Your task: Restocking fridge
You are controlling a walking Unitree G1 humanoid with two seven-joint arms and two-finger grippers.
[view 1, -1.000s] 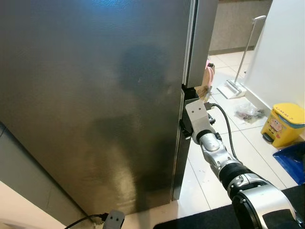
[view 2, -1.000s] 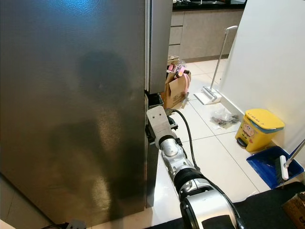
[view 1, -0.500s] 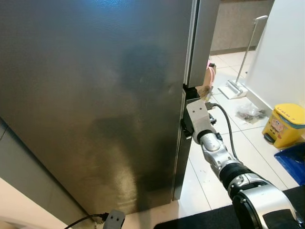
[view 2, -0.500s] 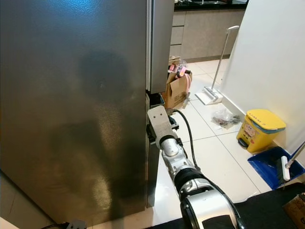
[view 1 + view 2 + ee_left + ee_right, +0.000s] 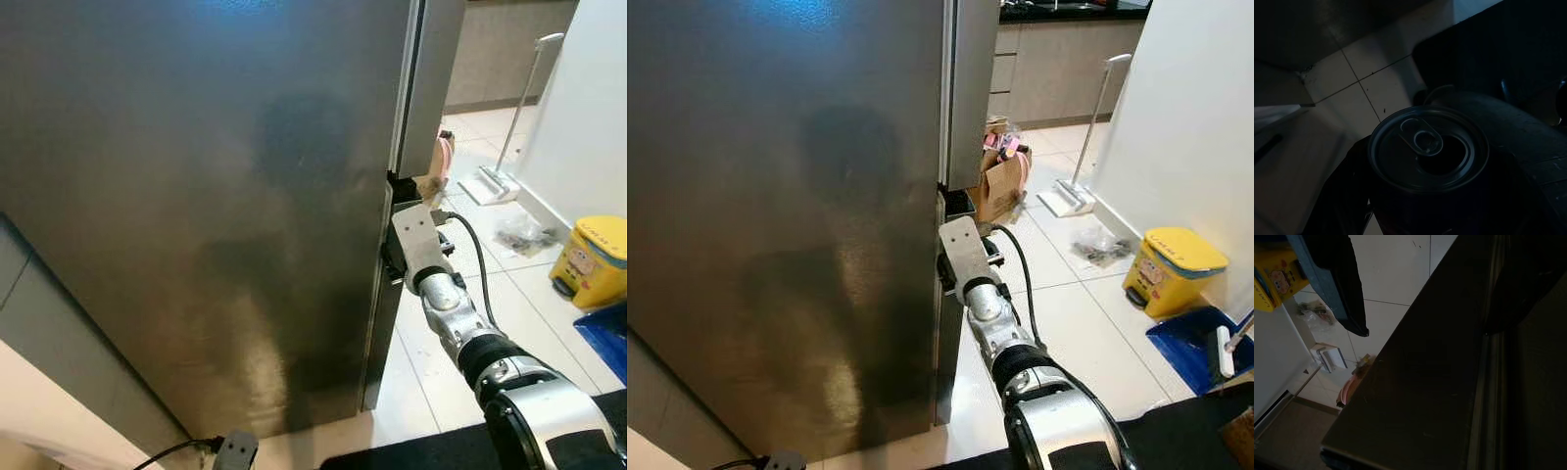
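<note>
I've got the right gripper at the fridge door edge, one finger outside, the other apparently tucked in the seam, so its jaws stand apart. The door looks barely cracked, if at all. The left gripper hangs low in shadow, jaws clamped on the can. Nothing is stocked yet: door to swing wide, can to shelve.

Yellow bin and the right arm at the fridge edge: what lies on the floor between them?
A clear plastic bag of small items on the white tile between the yellow bin and the right gripper at the fridge door edge, seen in the right eye view.
</note>
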